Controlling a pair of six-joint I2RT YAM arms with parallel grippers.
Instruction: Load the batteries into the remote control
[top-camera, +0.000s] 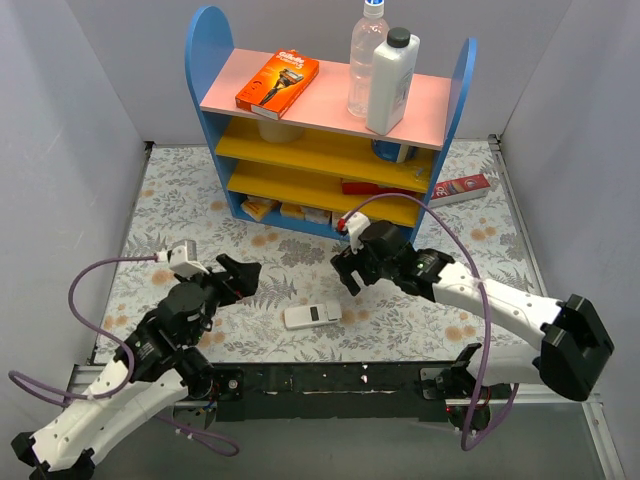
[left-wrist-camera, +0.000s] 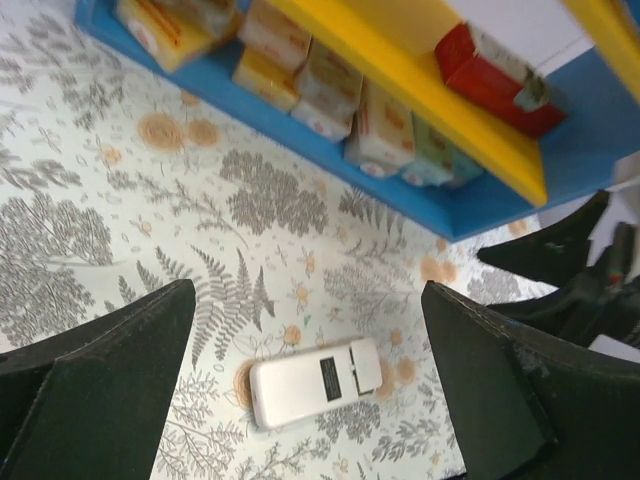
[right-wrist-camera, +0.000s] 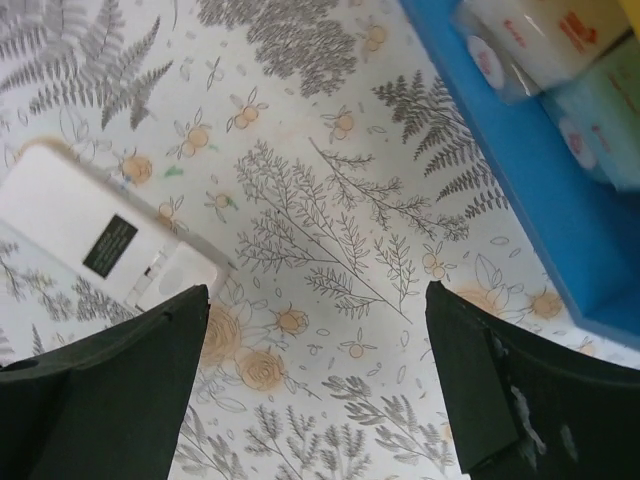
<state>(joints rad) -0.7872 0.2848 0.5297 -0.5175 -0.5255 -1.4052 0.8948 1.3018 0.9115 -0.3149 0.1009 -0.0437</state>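
Top external: one remote control (top-camera: 312, 316) between left gripper (top-camera: 250, 280) and right gripper (top-camera: 347, 278), both apart.

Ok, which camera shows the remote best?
The left wrist view: the remote is whole, close and sharp, plain side up. The top view shows the remote whole but small; the right wrist view catches only part of the remote, cut off at the frame edge.

- I see the right gripper (right-wrist-camera: 315, 310) low in frame, its dark fingers (right-wrist-camera: 100, 390) spread wide with nothing between them.
- The remote control (right-wrist-camera: 95, 245) lies white back up at left on the floral table cover (right-wrist-camera: 330, 200), showing a small dark label.
- A blue shelf base (right-wrist-camera: 520, 180) holding cartons (right-wrist-camera: 540, 35) crosses my top right corner.
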